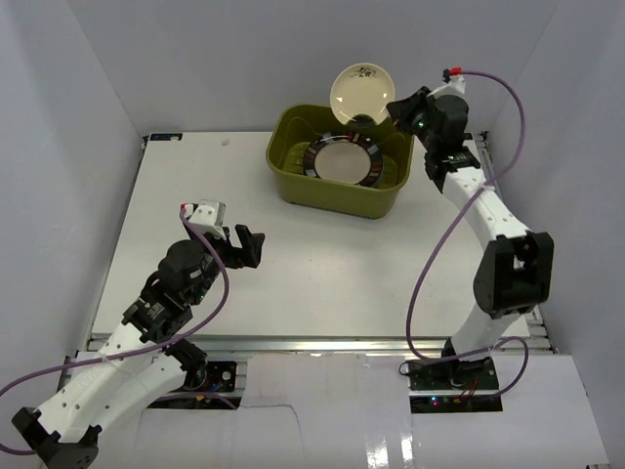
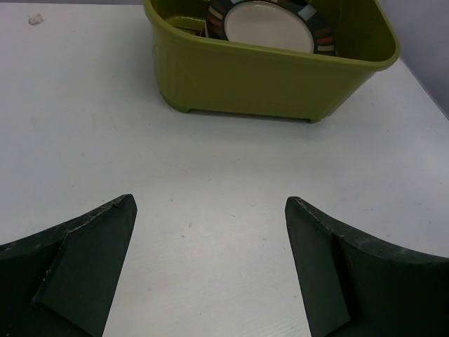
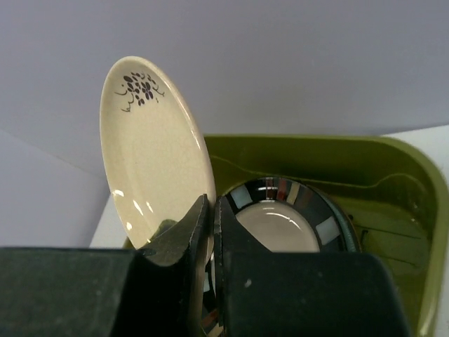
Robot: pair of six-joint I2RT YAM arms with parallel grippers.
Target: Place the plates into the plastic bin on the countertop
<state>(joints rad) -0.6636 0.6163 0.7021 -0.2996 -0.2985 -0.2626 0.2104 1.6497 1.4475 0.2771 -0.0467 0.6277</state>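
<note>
One plate is up in the air right now: the right claw (image 1: 398, 109) is pinched tight on the lower rim of the small cream plate (image 1: 363, 90), holding it on edge and nearly upright over the back rim of the bin (image 1: 293, 191). So the bin sits straight below and a bit toward the near side of that claw. I'd guess the whole move comes down to tipping the plate flat and lowering it. Inside the bin there's a dark-rimmed plate (image 1: 342, 161) lying face up, roughly in the middle. Something seems to be stacked under it, but I can't tell how many. The left claw (image 1: 246, 244) is wide open with nothing in it, hovering over the desk (image 1: 322, 264), well apart from the bin, so the right arm is clearly the one on this.
</note>
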